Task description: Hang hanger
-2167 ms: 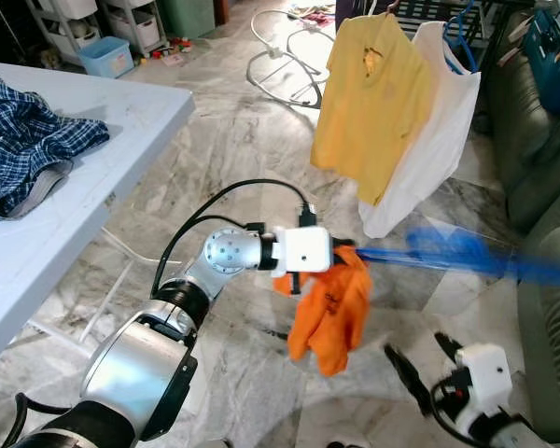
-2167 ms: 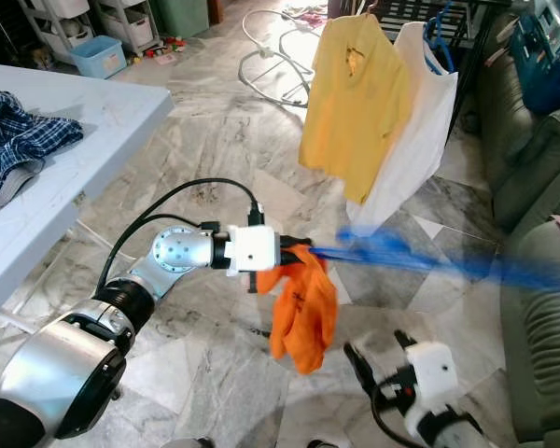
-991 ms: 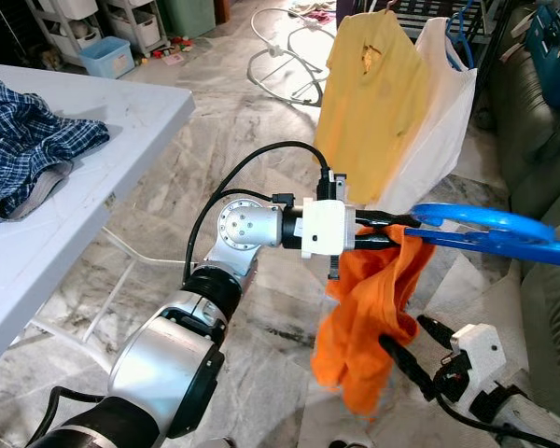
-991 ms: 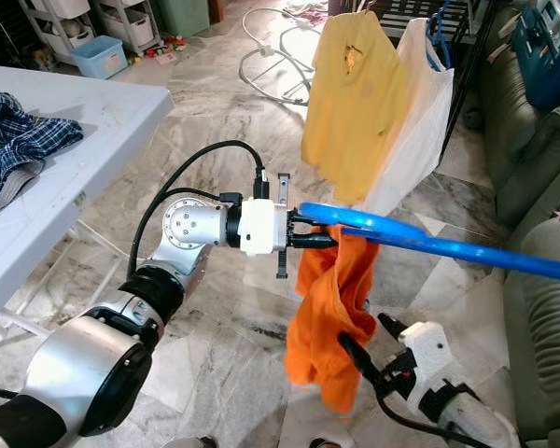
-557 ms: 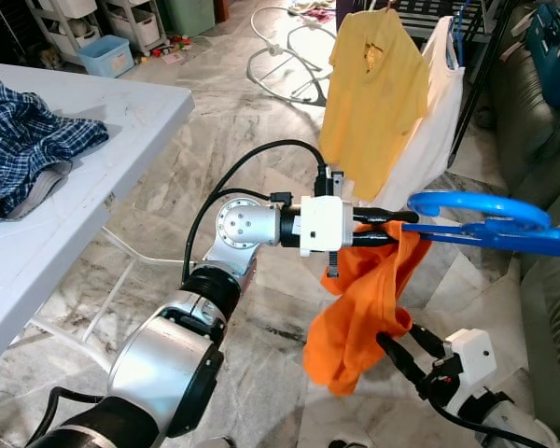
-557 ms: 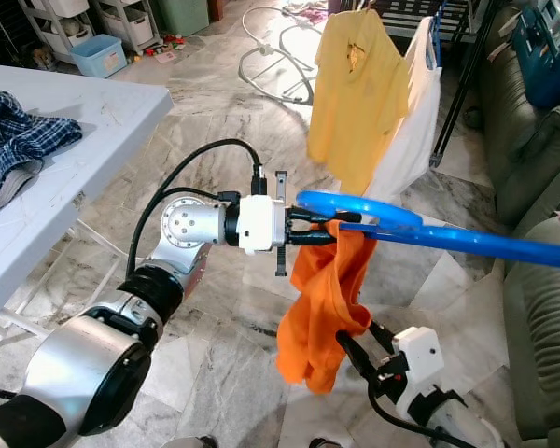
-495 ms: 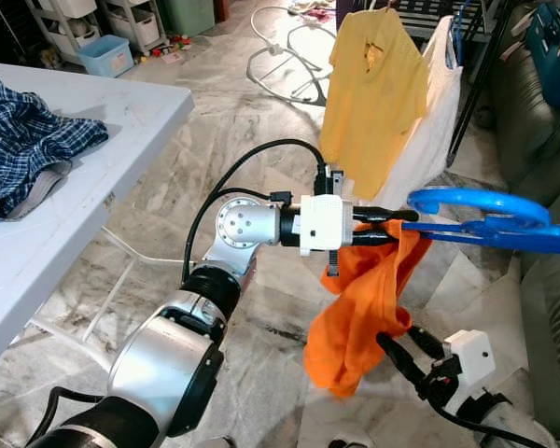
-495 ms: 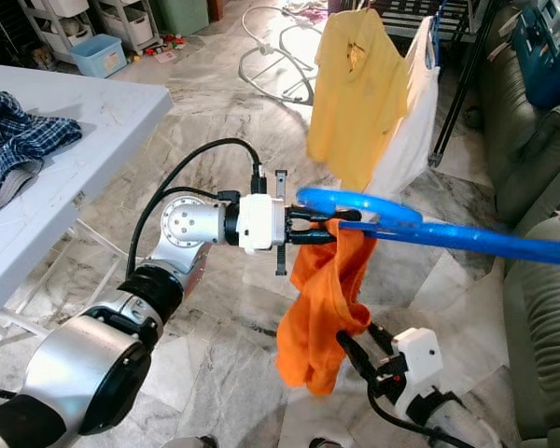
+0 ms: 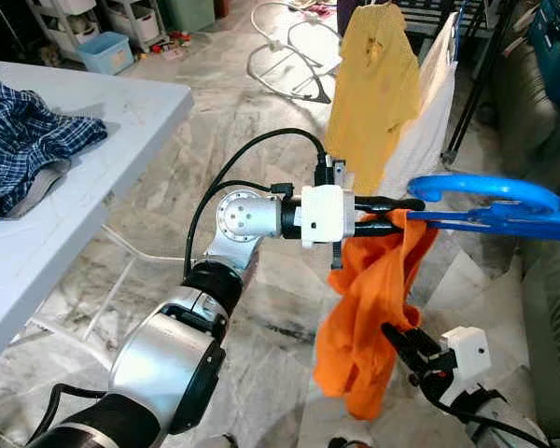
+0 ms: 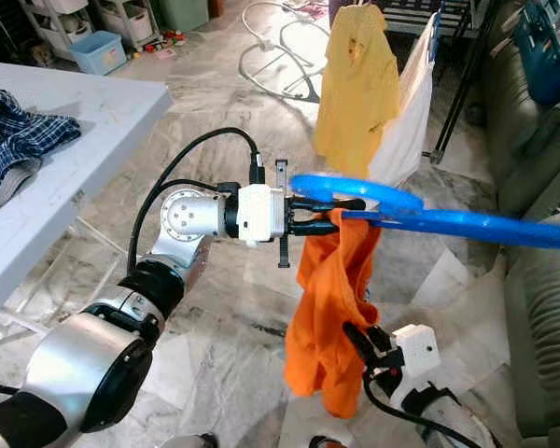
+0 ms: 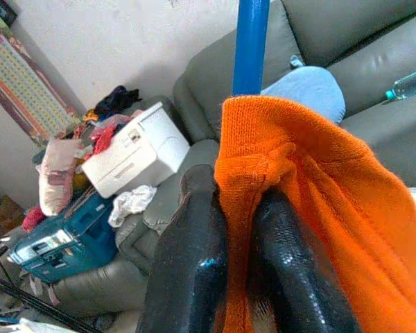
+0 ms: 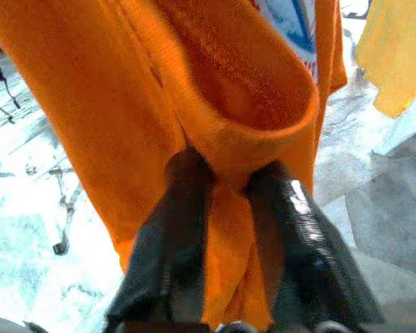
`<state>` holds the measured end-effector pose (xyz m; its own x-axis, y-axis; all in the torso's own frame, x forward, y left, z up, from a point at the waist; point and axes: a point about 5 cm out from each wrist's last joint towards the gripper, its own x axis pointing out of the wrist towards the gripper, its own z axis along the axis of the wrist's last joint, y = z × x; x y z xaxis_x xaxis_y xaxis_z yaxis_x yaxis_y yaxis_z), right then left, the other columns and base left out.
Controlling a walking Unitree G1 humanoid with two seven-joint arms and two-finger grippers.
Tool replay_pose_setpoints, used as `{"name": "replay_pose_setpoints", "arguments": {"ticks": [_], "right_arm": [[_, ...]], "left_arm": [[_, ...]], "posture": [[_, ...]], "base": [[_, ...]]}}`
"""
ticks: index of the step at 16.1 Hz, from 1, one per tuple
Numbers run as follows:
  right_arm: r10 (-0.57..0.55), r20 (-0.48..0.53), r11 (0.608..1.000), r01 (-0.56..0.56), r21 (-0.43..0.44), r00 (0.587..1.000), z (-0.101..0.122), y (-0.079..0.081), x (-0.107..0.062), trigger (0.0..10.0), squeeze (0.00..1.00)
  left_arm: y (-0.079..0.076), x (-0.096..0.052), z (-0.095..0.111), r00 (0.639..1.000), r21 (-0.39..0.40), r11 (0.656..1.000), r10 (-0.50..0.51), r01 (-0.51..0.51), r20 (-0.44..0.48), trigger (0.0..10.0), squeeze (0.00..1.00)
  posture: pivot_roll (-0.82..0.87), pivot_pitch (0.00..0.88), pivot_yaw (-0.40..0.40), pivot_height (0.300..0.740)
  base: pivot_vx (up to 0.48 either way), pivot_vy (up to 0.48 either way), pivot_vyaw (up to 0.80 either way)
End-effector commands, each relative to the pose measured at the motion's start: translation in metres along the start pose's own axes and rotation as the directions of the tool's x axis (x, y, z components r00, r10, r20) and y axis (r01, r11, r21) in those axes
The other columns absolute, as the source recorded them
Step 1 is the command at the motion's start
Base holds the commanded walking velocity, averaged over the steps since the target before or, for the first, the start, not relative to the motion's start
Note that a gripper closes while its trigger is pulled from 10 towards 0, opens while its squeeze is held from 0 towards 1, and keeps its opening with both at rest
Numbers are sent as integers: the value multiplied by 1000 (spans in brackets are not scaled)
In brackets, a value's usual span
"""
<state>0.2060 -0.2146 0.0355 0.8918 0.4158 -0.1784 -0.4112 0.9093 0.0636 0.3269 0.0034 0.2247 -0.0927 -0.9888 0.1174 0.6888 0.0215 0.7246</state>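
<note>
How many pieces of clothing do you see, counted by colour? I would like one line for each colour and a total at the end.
Orange: 1, the orange garment held by the left gripper and the right gripper
Yellow: 1, the yellow shirt hanging
White: 1, the white garment behind it
Blue plaid: 1, the plaid shirt on the white table
Total: 4

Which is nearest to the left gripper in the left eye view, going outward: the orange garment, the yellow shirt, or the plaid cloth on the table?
From the left gripper:
1. Orange garment, pinched in its fingers.
2. Yellow shirt, hanging beyond it.
3. Plaid cloth, far to the robot's left on the white table.
</note>
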Motion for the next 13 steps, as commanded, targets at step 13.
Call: {"name": "replay_pose_setpoints", "arguments": {"ticks": [13], "right_arm": [[-183,127,977,195,-89,975,20,-23,-23,0,0]], "left_arm": [[5,-8,-4,997,1,999,52,-52,-48,0,0]], "posture": [[12,143,33,740]], "base": [[0,0,0]]}}
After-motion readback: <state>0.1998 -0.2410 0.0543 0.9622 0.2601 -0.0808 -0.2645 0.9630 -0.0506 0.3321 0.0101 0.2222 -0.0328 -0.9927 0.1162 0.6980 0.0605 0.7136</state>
